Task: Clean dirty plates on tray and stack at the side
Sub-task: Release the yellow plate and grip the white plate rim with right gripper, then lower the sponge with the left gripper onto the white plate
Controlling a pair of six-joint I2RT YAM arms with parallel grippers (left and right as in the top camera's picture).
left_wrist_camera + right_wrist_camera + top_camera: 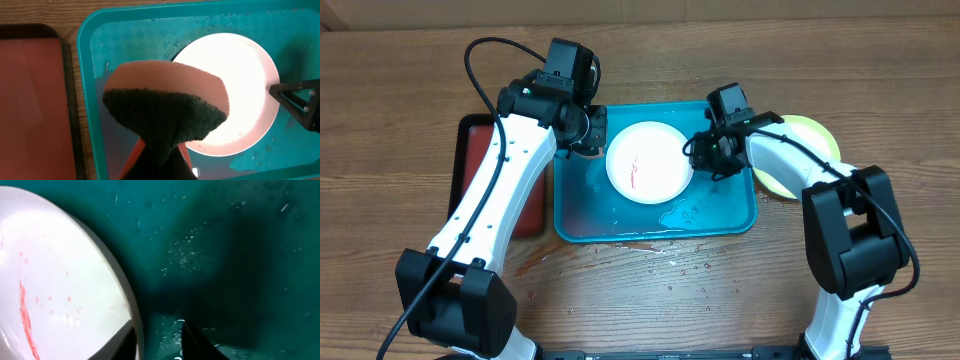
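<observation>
Water drops dot the wood toward the near edge. Past them the tray sits mid-table, wet, holding the white plate, which is streaked red. The left gripper clenches a sponge over the tray's left side, beside the plate. The right gripper straddles the plate's right rim, fingers apart. A green plate lies just right of the tray. A red tray lies toward the left edge.

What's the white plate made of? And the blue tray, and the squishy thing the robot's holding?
The white plate looks like plastic: smooth and glossy, with red smears sitting on top. The tray is probably plastic too: shiny turquoise, with water beading on it. The sponge looks like soft tan foam with a rough, dark scouring layer, its fuzzy fibres showing.
</observation>
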